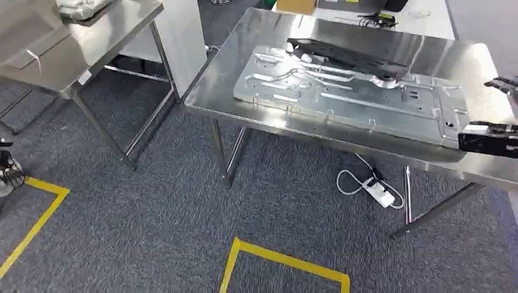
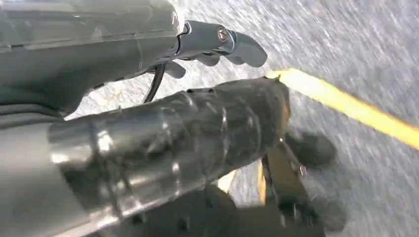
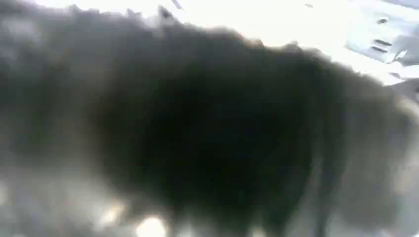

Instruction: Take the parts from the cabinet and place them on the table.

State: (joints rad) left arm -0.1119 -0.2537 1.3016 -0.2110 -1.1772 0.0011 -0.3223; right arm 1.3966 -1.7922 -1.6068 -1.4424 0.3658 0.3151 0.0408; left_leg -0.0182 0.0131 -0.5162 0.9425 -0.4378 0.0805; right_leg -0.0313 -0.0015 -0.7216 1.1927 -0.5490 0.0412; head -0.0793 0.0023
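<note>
A steel table [image 1: 244, 91] carries a large stamped metal panel [image 1: 342, 94], and a long black part [image 1: 342, 55] lies across the panel's far side. At the right edge, dark fingers of my right hand [image 1: 504, 85] show above its black-taped thumb [image 1: 488, 138], which hangs over the table's front right corner. In the right wrist view that thumb is a dark blur close to the camera. My left hand [image 2: 217, 44] hangs low over the carpet with nothing in it, fingers apart from the thumb [image 2: 197, 133].
A second steel table [image 1: 79, 43] stands at the left. A white power strip [image 1: 379, 192] and its cable lie on the carpet under the main table. Yellow tape lines [image 1: 287, 262] mark the grey carpet in front of me.
</note>
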